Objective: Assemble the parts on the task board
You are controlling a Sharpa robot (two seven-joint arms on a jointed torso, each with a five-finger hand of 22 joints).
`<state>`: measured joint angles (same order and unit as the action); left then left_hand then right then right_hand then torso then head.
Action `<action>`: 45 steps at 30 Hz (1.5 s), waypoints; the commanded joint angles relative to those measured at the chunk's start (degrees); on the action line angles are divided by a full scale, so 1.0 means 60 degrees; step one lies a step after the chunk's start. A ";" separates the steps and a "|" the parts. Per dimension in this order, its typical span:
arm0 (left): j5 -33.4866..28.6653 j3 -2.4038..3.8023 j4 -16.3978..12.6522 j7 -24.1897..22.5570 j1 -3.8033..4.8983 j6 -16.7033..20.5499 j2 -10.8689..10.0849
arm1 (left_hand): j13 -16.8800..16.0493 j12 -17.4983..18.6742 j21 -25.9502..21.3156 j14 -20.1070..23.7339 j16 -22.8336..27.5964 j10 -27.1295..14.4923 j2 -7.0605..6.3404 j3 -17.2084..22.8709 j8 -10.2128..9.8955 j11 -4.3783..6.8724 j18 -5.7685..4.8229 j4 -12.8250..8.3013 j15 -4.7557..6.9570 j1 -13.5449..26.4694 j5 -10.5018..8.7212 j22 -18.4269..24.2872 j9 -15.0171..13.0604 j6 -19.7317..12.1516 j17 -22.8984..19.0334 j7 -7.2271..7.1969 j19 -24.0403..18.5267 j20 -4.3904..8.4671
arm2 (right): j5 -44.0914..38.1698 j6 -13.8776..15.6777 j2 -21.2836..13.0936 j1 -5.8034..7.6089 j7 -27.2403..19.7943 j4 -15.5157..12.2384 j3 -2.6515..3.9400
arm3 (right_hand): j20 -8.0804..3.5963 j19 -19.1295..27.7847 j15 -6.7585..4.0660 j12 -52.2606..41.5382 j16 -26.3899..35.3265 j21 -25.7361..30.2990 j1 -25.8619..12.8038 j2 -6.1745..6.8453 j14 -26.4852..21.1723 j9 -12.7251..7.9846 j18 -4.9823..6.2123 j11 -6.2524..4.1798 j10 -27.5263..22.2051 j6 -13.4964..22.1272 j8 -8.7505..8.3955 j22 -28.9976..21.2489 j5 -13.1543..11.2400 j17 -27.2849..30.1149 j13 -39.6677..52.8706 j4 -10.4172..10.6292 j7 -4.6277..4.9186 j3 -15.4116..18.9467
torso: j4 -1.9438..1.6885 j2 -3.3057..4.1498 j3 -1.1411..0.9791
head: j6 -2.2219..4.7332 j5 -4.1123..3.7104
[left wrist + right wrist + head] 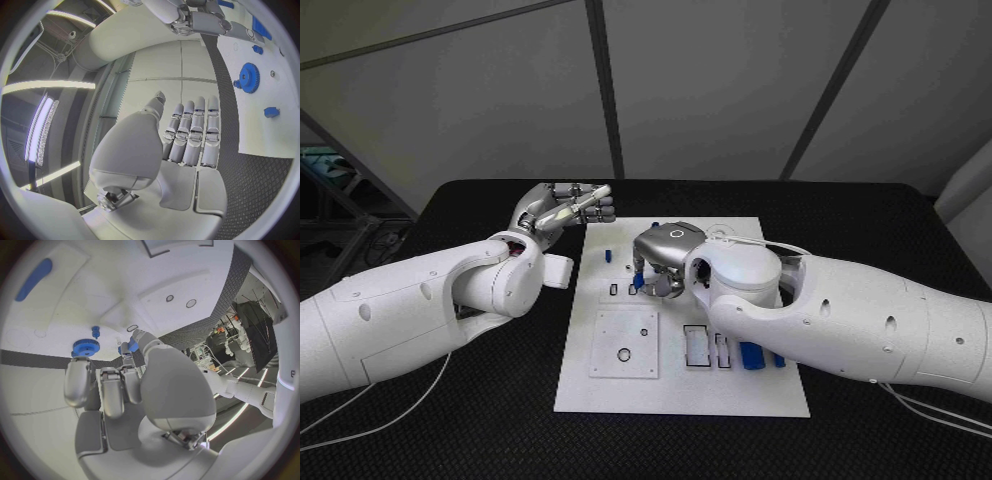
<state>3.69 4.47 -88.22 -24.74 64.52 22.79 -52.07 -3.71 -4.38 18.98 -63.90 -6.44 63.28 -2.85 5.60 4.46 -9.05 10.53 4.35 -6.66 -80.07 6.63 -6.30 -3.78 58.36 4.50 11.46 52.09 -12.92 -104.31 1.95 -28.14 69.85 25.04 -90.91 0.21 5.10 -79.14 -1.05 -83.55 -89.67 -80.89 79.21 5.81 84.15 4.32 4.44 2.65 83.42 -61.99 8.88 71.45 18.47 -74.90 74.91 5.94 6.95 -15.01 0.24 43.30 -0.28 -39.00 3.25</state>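
Black table (473,420) w/ white task board (733,400) mid. Right hand (661,262) over board, pinching small blue part (130,346) at fingertips; blue gear (85,347) just beyond them. Left hand (564,210) off board's edge, fingers straight, holding nothing. Blue long pieces (751,355) by right forearm.
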 commanded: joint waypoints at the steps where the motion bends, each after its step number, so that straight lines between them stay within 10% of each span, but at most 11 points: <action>1: 0.0064 0.0006 -0.0012 -0.0012 0.0015 -0.0095 0.0000 | 0.0002 0.0047 -0.0041 -0.0067 0.0043 0.0012 0.0058 0.0000 -0.0065 0.0044 -0.0001 -0.0043 0.0008 0.0013 -0.0031 0.0010 0.0002 0.0050 0.0015 0.0022 0.0075 -0.0011 | -0.0413 -0.0675 0.0040 0.0026 0.0238 0.0021 0.0001 | -0.0026 -0.0023 -0.0063 -0.0004 -0.0055 -0.0031 -0.0040 -0.0075 0.0974 0.0013 -0.0102 -0.0037 0.0026 -0.0061 0.0044 -0.0016 0.0023 -0.2516 0.1124 0.0014 0.0005 -0.0015 | 0.0001 0.0003 -0.0008 | -0.0022 0.0055; 45: 0.0066 0.0007 0.0063 0.0000 0.0016 -0.0101 0.0067 | 0.0002 0.0051 -0.0041 -0.0073 0.0054 0.0015 0.0055 -0.0002 -0.0072 0.0050 -0.0001 -0.0053 0.0010 0.0017 -0.0031 0.0015 0.0002 0.0051 0.0016 0.0010 0.0078 -0.0010 | -0.0746 -0.1381 0.0287 0.0038 0.0332 0.0204 -0.0017 | -0.0040 0.0008 -0.0084 0.0015 -0.0055 -0.0003 -0.0099 -0.0091 0.0974 0.0015 -0.0092 -0.0047 0.0010 -0.0078 0.0060 -0.0064 0.0007 -0.2516 0.1102 0.0036 -0.0010 -0.0014 | 0.0000 0.0003 -0.0007 | -0.0131 0.0425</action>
<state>3.71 4.47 -87.82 -24.54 64.53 22.78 -51.75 -3.71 -4.38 18.98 -63.90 -6.44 63.28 -2.85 5.60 4.23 -9.05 10.53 4.35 -6.66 -80.07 6.63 -6.31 -3.78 58.36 4.50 11.46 52.09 -12.92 -108.29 -5.41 -26.52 69.96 26.77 -89.72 0.12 5.10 -79.14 -1.25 -83.55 -89.67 -80.88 78.69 5.89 83.94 4.32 4.44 2.66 83.42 -62.21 9.10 71.11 18.28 -74.93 74.91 5.94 6.97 -15.01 0.24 43.31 -0.30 -39.74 5.72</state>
